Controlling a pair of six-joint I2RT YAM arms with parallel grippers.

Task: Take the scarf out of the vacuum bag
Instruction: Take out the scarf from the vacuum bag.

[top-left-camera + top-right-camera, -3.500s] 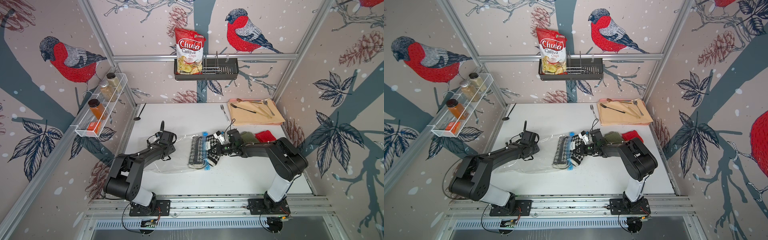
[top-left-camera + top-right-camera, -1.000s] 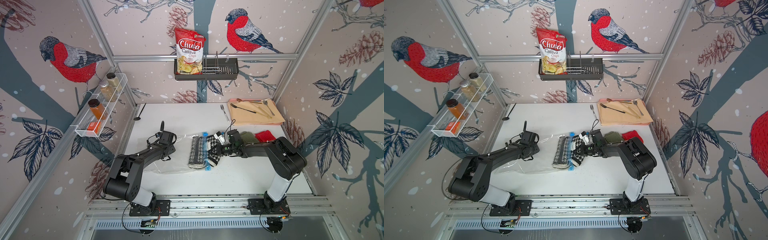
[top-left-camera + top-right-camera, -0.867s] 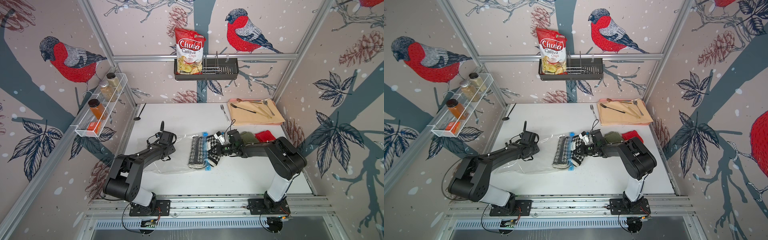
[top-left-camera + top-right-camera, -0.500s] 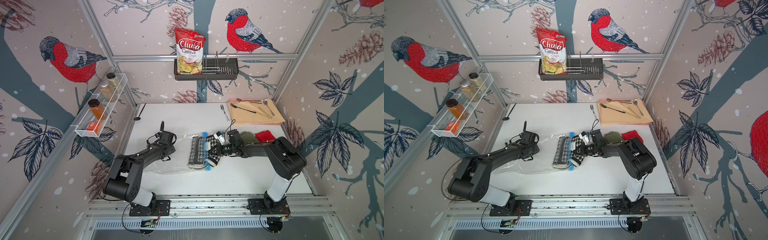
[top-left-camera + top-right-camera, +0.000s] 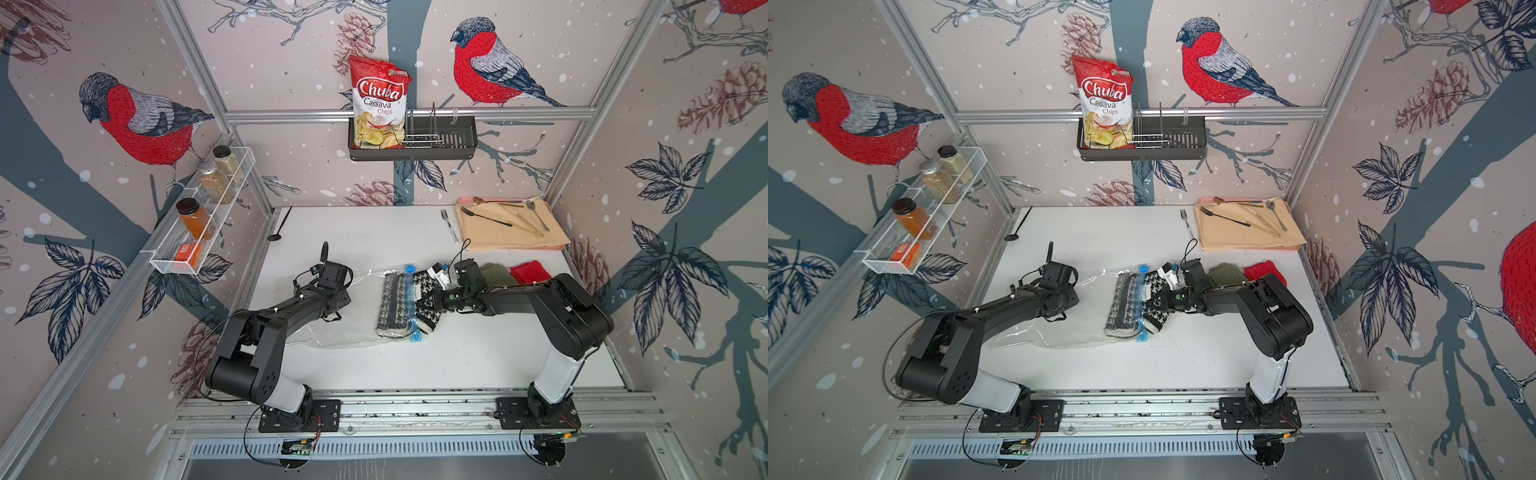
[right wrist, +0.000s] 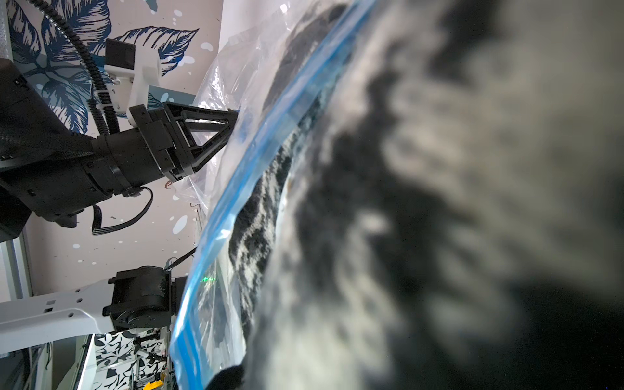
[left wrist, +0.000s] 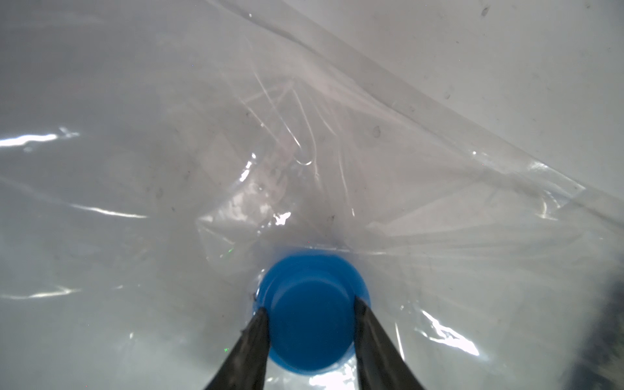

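1. Your left gripper (image 7: 311,305) is part open around the blue valve (image 7: 312,324) of the vacuum bag (image 5: 353,326). In the left wrist view, one finger touches each side of the valve.
2. The vacuum bag lies flat on the white table (image 5: 457,357), between the two arms. Its light-blue zip strip (image 5: 412,309) is on the side toward the right arm.
3. The scarf (image 5: 392,305) lies across the zip strip. In both top views, one part is inside the bag under the clear plastic. The other part is outside, on the table on the right arm's side.
4. Your right gripper (image 5: 431,300) is closed on the outside part of the scarf. In the right wrist view the houndstooth cloth is very near the camera and blurred, so the fingers themselves are not visible there.
5. An olive-green knit piece (image 5: 496,274) and a red knit piece (image 5: 530,272) lie side by side on the table just behind the right arm. Both are outside the bag.
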